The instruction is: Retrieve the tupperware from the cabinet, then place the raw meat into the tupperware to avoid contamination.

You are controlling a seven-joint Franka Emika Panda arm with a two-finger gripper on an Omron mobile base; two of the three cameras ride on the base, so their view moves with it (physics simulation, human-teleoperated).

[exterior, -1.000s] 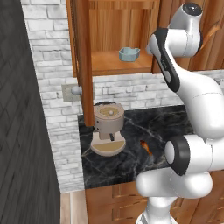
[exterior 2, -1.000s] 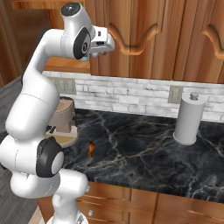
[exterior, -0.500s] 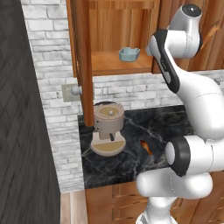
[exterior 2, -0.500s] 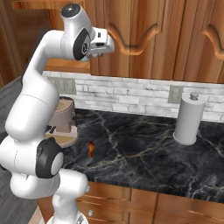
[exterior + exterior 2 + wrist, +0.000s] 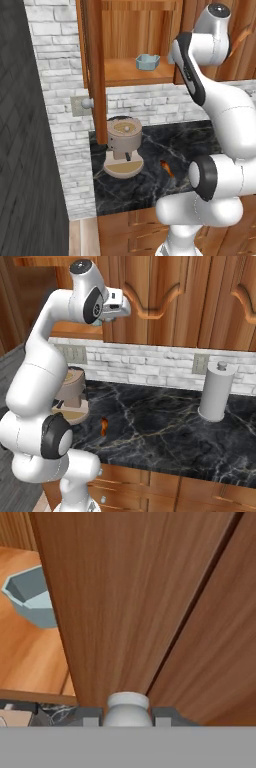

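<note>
Jaws pinch a round silver knob (image 5: pixel 128 708) on the reddish-brown wooden cabinet (image 5: pixel 150 602). The pale teal plastic tupperware (image 5: pixel 148 61) on its shelf looks light, thin-walled; grip one rim wall.

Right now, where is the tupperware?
The tupperware sits on the cabinet shelf, toward its right end in the left base view, above the coffee machine.

light: I see even, bright, flat rendering; no glare
shadows: faint under the coffee machine (image 5: pixel 123 150) on the bench (image 5: pixel 190 145)
sharpness: hand view soft, base views slightly blurred
</note>
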